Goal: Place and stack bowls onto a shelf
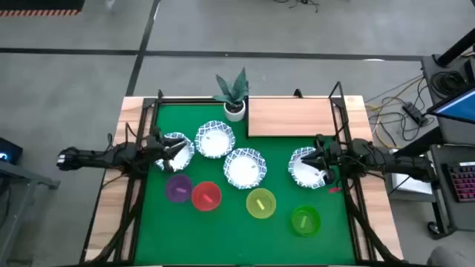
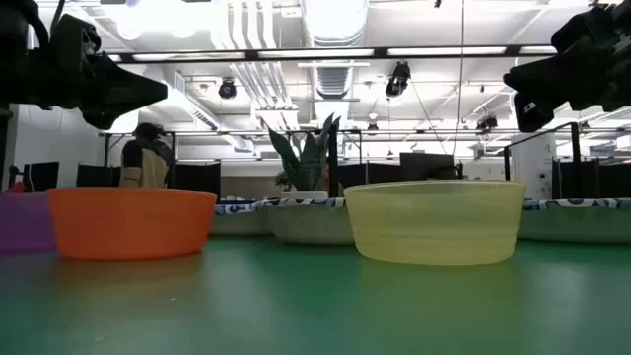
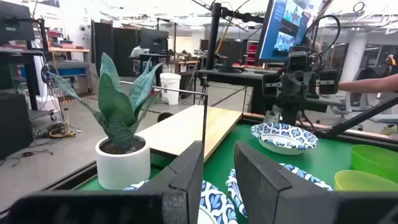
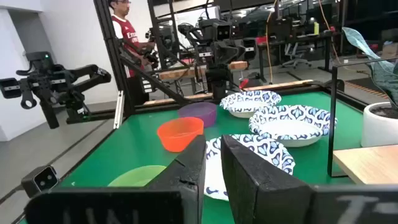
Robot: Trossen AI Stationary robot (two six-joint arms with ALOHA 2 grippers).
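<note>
Starting from the high view, nothing has been put yet on the flat shelf of pale brown wood [image 1: 295, 117]. The left pincer [image 1: 169, 150] is held over a round white bowl with a blue rim [image 1: 177, 148]. The right pincer [image 1: 318, 159] is held over another blue-rimmed white bowl [image 1: 306, 166]; the shelf lies just beyond it. In the low view, both pincers are seen above the bowls. In each wrist view, the fingers are parted a little, with nothing held. Next, a bowl likely must be gripped by its rim.

Pale wooden shelf [image 1: 293, 117], translucent yellow plastic bowl [image 2: 435, 223]
</note>
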